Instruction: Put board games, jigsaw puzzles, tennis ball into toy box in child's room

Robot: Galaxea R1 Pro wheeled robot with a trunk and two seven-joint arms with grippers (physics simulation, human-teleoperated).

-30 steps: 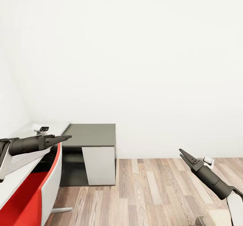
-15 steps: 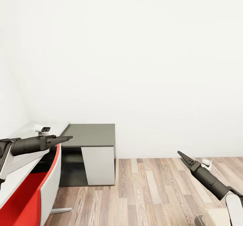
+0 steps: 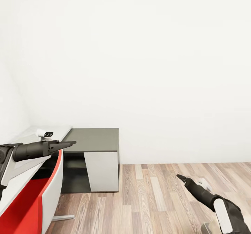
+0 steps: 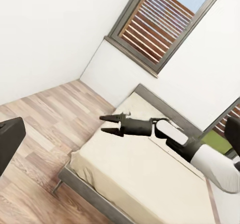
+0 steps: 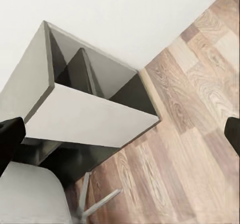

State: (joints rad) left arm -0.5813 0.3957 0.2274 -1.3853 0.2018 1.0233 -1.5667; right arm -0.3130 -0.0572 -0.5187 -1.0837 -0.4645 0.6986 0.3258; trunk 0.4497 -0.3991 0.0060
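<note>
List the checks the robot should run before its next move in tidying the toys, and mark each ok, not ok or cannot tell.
1. Left gripper open and empty: ok; its jaws stand wide apart in the left wrist view.
2. Right gripper open and empty: ok.
3. Table within reach: cannot tell; its dark corner section stands ahead, to the left, against the wall.
4. Left arm free of the red-and-white chair: cannot tell; the gripper hangs over the chair's rim in the head view.
5. Bed located: ok, beyond the right arm in the left wrist view.
6. Toy box and toys located: cannot tell.
</note>
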